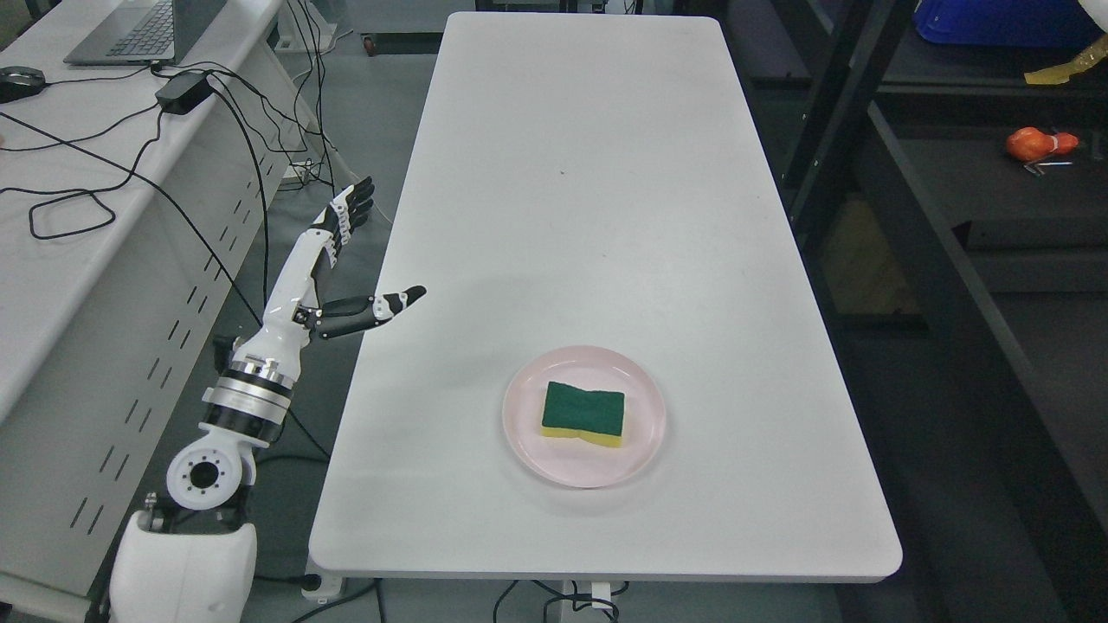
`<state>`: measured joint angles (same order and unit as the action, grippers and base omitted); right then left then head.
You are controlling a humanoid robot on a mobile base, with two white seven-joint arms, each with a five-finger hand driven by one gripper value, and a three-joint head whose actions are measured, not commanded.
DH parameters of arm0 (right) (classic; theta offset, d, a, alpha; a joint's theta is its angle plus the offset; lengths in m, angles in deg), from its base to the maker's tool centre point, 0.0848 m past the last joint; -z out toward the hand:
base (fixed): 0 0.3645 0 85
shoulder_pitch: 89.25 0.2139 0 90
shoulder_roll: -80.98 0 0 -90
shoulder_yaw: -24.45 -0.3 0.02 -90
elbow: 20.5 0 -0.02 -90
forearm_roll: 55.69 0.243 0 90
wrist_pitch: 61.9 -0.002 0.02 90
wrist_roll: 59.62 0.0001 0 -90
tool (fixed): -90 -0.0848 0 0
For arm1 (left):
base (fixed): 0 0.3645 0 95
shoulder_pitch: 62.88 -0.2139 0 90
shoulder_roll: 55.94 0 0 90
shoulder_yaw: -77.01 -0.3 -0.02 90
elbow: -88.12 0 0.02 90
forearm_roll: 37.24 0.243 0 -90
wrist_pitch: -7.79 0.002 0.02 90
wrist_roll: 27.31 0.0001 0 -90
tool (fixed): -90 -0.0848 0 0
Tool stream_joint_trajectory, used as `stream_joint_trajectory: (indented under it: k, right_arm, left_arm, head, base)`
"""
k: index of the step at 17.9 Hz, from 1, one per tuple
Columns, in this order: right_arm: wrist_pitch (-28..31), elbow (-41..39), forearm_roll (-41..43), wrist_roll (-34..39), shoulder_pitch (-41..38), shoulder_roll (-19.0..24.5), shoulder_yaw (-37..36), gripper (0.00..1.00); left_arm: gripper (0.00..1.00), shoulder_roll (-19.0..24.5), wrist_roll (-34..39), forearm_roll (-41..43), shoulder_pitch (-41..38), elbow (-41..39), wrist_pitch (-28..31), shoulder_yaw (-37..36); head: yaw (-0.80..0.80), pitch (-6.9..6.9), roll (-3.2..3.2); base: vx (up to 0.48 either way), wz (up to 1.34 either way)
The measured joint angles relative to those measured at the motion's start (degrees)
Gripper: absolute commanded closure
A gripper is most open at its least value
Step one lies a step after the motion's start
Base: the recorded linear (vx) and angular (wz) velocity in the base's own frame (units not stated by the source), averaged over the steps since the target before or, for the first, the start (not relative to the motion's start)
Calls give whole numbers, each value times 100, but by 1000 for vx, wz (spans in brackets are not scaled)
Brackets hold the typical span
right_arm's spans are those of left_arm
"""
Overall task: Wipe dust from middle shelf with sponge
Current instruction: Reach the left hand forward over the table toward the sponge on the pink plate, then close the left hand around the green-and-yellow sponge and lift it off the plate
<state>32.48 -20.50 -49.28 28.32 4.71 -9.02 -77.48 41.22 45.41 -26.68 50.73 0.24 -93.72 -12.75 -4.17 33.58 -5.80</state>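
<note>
A sponge [583,414], green on top and yellow underneath, lies flat on a pale pink plate [528,433] near the front of the white table [589,199]. My left hand [363,251] hangs in the air just off the table's left edge, well to the left of the plate. Its fingers are stretched out and the thumb [381,307] points toward the table; it holds nothing. A dark shelving unit [943,251] stands to the right of the table. My right arm does not show.
A grey desk [78,225] on the left carries a laptop [138,30], a mouse [19,82], a power brick [182,91] and trailing cables. The shelves hold an orange object [1039,143] and a blue bin [995,22].
</note>
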Motion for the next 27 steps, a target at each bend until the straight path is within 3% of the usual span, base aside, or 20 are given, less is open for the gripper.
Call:
stream_joint_trajectory:
  k: [5,10,18,27]
  right_arm:
    - [0,0,0,0,0,0,0,0]
    - [0,0,0,0,-1,0,0,0]
    - [0,0,0,0,0,0,0,0]
    - [0,0,0,0,0,0,1,0]
  left_arm:
    - [2,321,-191,1603,1010,278,-728,-985]
    - [3,532,-984,2936,1829,483,-1088,-2181]
    - [3,766,-1996,3764,2363,294,-1156,-3710]
    - [3,800,-2178,4339,2448,243,-1165,-4792]
  head:
    - [0,0,0]
    - [0,0,0]
    - [0,0,0]
    - [0,0,0]
  base:
    - [0,0]
    - [0,0]
    - [0,0]
    - [0,0]
